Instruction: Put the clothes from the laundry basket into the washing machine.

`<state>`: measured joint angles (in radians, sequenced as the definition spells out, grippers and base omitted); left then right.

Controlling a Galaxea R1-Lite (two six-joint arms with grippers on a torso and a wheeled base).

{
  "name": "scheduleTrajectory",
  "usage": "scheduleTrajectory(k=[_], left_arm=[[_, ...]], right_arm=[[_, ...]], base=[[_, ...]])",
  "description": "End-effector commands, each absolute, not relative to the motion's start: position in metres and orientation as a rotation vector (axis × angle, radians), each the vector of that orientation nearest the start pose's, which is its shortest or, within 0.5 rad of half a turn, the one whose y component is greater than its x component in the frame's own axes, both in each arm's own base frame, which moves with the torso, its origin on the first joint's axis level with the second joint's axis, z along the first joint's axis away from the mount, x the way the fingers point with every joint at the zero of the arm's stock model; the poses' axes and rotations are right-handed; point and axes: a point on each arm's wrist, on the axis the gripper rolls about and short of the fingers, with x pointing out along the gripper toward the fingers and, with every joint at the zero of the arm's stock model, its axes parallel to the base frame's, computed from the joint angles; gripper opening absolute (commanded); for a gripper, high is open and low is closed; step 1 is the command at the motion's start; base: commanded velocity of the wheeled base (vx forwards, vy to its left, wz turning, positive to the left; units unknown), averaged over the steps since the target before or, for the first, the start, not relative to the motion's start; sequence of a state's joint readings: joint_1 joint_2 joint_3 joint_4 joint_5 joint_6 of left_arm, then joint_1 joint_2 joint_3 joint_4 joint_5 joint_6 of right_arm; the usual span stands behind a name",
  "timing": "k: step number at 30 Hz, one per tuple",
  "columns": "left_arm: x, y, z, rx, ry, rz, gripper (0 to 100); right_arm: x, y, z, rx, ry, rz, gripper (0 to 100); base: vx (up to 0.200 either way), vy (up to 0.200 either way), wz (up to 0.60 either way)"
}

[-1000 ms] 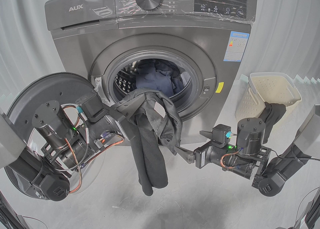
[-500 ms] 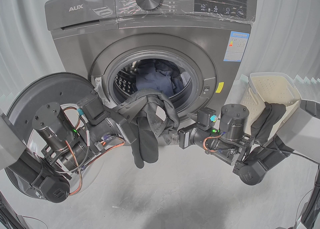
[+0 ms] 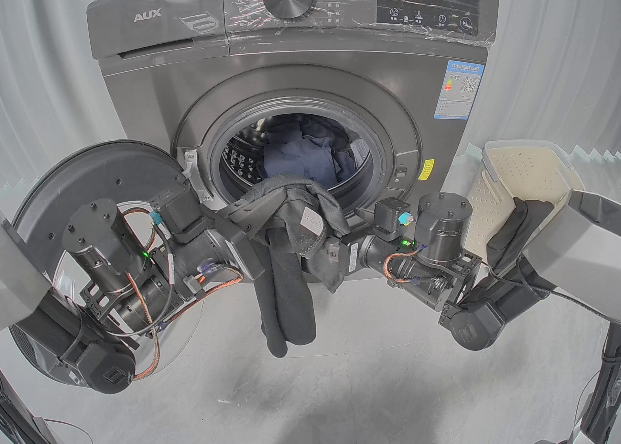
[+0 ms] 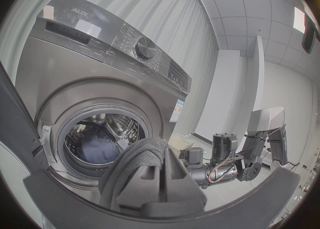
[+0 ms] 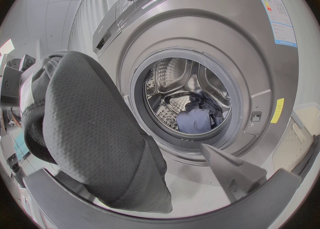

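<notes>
A dark grey garment (image 3: 288, 283) is held by the left gripper (image 4: 163, 183) just in front of the open washing machine (image 3: 291, 76), at about the lower rim of the drum (image 3: 242, 164) opening. The fingers (image 4: 143, 186) of this gripper are seen pressed narrowly together with the cloth draped over and around them, and the garment's long end is left hanging down towards the floor (image 3: 362, 367) without touching it. The right gripper (image 3: 333, 251) is placed against the same garment from the other side. Its fingers are spread wide: one finger (image 5: 233, 169) is seen bare, pointing towards the drum, while the other is covered by the cloth. Blue clothes (image 3: 301, 157) are seen lying inside the drum. The round door (image 3: 97, 173) is swung fully open on the machine's left. The cream laundry basket (image 3: 527, 170) is set on the floor beside the machine's right side, and a second dark garment (image 3: 517, 228) is draped over its front rim.
</notes>
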<state>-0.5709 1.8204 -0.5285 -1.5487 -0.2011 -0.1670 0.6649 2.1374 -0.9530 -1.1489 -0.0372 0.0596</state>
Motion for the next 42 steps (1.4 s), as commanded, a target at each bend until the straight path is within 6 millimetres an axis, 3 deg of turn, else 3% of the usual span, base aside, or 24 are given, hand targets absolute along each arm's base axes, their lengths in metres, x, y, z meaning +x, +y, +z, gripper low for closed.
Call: scheduleTrajectory(k=[1, 5, 10, 15, 16, 27, 42], left_arm=[[0.245, -0.162, 0.170, -0.207, -0.195, -0.788, 0], [0.246, -0.161, 0.168, -0.206, -0.191, -0.780, 0], [0.247, -0.161, 0.166, -0.228, -0.173, -0.781, 0], [0.246, -0.162, 0.165, -0.260, -0.153, -0.793, 0], [0.246, -0.161, 0.164, -0.258, -0.149, -0.791, 100], [0.245, -0.160, 0.154, -0.254, -0.108, -0.784, 100], [0.250, -0.166, 0.120, -0.218, 0.015, -0.781, 100]], right_arm=[[0.315, 0.246, 0.119, 0.049, 0.039, 0.630, 0], [0.312, 0.244, 0.127, 0.062, -0.001, 0.632, 0], [0.295, 0.230, 0.152, 0.076, -0.044, 0.636, 0], [0.277, 0.217, 0.161, 0.072, -0.044, 0.641, 0], [0.275, 0.216, 0.161, 0.071, -0.040, 0.644, 0], [0.261, 0.206, 0.168, 0.062, -0.048, 0.661, 0], [0.261, 0.208, 0.172, 0.067, -0.063, 0.658, 0]], base=[[0.000, 0.000, 0.00], [0.000, 0.000, 0.00], [0.000, 0.000, 0.00], [0.000, 0.000, 0.00], [0.000, 0.000, 0.00], [0.000, 0.000, 0.00], [0.000, 0.000, 0.00]])
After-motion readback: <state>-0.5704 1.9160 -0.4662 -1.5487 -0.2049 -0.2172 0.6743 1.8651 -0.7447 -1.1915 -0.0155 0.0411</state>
